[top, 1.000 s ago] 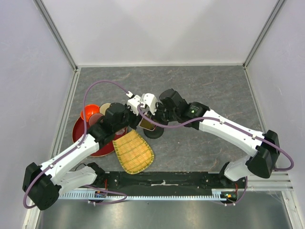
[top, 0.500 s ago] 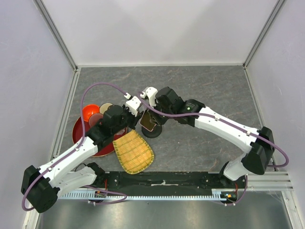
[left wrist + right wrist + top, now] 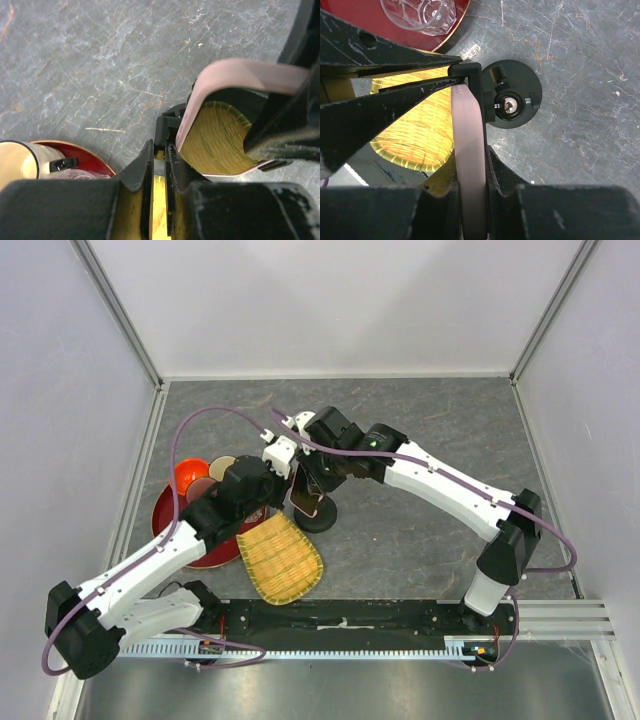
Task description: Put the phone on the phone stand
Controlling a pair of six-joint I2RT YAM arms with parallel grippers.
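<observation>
**A:** Where is the phone (image 3: 469, 125) right now?

**B:** Left of the bench (image 3: 430, 420) middle. It is held up on edge over the phone stand (image 3: 512, 102), with its far end against the small bracket on top. The right pincer (image 3: 470, 170) is clenched on it, one finger on each flat side, so the wrist view shows only the pink case edge running between them.

**A:** And the left pincer (image 3: 158, 147)?

**B:** It is closed right down, with its tips up against the bracket. I cannot tell whether they are pinching a lip of the bracket or only steadying it.

**A:** How do you expect the phone to handle?

**B:** I judge it a stiff, thin slab, fairly dense for its size. The glass face looks slick and breakable, and the pink case should give more bite. I would grip near the middle, so it does not swing in the grip. The stand looks light, with a thin post on a disc, so I expect a sideways push would tip or slide it.

**A:** What can't you make out?

**B:** From above, both wrists cover the bracket, but the phone shows below them as a dark screen in a pink case. The post is hidden in the right wrist view, which looks straight down on the disc. Nothing shows whether the phone's edge has entered the bracket. In the left wrist view the screen mirrors the woven tray (image 3: 280, 558), so it looks yellow and not black.
</observation>
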